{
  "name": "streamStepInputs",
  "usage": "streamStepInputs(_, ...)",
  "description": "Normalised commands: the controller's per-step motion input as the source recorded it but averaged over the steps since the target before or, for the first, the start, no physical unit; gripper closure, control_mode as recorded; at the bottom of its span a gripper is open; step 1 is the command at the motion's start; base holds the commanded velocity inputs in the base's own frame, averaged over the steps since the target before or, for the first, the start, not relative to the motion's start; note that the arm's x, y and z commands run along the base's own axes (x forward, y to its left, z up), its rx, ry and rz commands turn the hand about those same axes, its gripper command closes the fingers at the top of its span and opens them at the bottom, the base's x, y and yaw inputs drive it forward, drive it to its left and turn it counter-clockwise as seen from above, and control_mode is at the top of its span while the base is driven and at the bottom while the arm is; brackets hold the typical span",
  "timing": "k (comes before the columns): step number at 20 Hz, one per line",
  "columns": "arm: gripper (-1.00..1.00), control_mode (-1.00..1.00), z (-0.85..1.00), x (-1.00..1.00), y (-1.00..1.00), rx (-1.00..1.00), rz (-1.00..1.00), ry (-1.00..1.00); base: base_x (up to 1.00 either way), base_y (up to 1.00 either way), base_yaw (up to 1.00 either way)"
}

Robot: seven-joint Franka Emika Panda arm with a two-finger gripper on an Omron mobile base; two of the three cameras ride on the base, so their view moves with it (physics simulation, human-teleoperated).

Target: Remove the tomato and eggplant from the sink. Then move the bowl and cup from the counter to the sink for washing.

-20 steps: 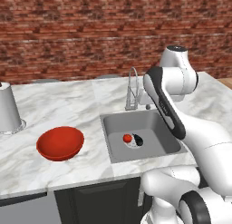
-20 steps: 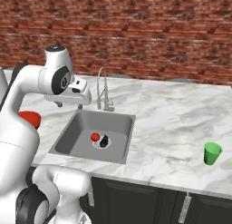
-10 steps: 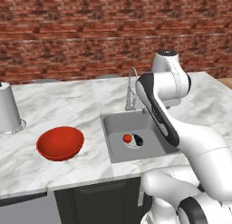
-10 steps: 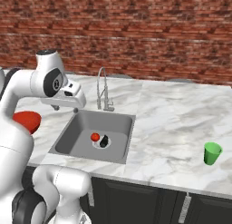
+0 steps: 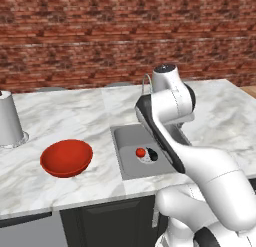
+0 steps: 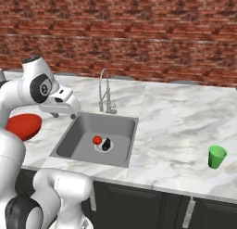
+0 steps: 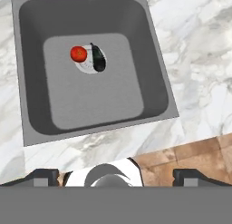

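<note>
No step of the task is complete. The tomato and the eggplant both remain in the sink, lying just beside each other on the round drain at the middle of the basin floor. The bowl stands on the desk left of the sink and appears empty; the cup stands well apart on the right side, contents not discernible. The gripper hangs above the sink's near side, fingers spread wide, holding nothing. All four transfers are outstanding.
</note>
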Motion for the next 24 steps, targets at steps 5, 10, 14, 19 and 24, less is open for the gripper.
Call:
streamStepInputs(5, -1.00, -1.00, -0.13, 0.00, 0.04, -0.15, -0.13, -0.02, 0.00, 0.00, 0.00)
streamStepInputs(10, -1.00, -1.00, -0.16, 0.00, 0.03, -0.10, -0.12, -0.05, 0.00, 0.00, 0.00)
streamStepInputs(14, -1.00, -1.00, -0.15, 0.00, 0.00, -0.01, -0.05, -0.07, 0.00, 0.00, 0.00)
streamStepInputs(19, -1.00, -1.00, -0.15, 0.00, -0.04, 0.00, -0.01, -0.13, 0.00, 0.00, 0.00)
streamStepInputs(24, -1.00, -1.00, -0.17, -0.03, -0.02, -0.05, 0.00, -0.26, 0.00, 0.00, 0.00)
